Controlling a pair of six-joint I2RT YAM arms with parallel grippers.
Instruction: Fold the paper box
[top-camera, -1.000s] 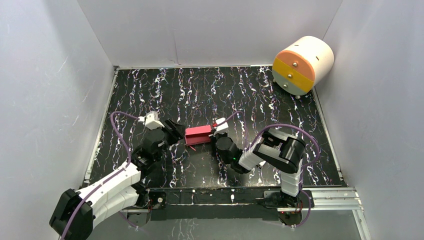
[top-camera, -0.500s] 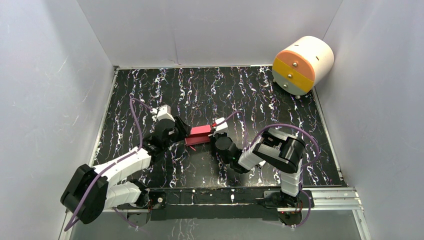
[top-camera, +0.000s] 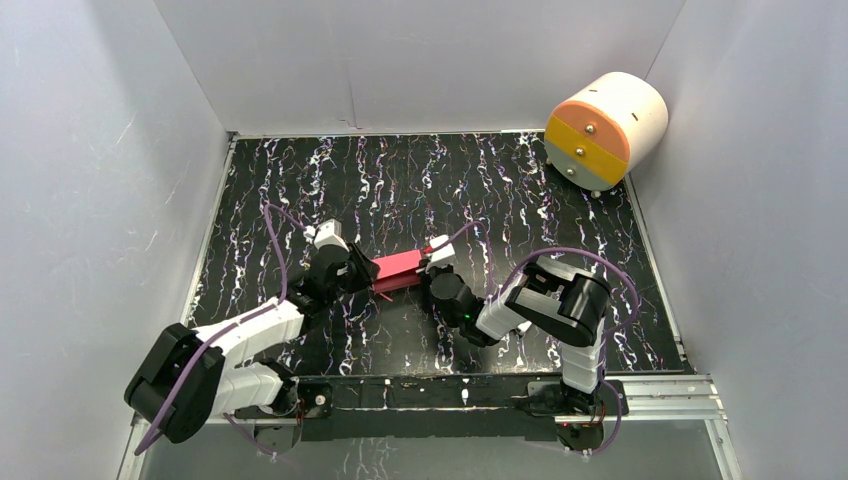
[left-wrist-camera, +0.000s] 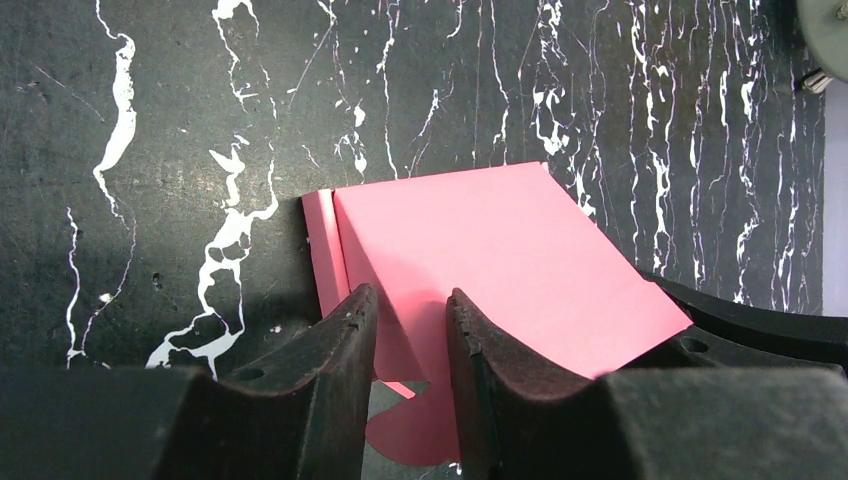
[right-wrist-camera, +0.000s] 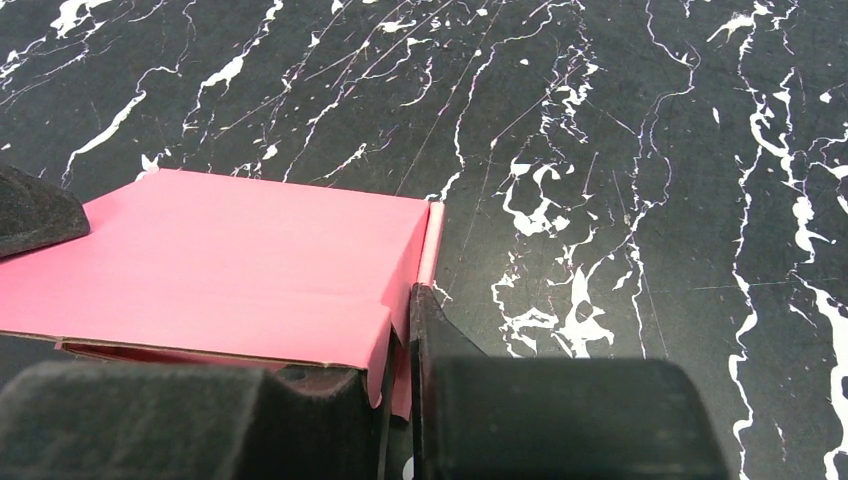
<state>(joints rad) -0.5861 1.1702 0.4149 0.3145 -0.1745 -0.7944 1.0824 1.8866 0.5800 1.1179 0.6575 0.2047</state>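
The pink-red paper box lies partly folded on the black marbled table, between both grippers. My left gripper is at its left end. In the left wrist view the jaws stand a narrow gap apart, with a rounded end flap of the box between them. My right gripper is at the right end. In the right wrist view it is shut on a thin end flap of the box. The box's underside is hidden.
A big white-and-orange cylinder lies at the back right corner. Grey walls enclose the table on three sides. A metal rail runs along the near edge by the arm bases.
My left arm has come down at the box's left end, and its jaws have narrowed around the flap. The right gripper and box have barely moved.
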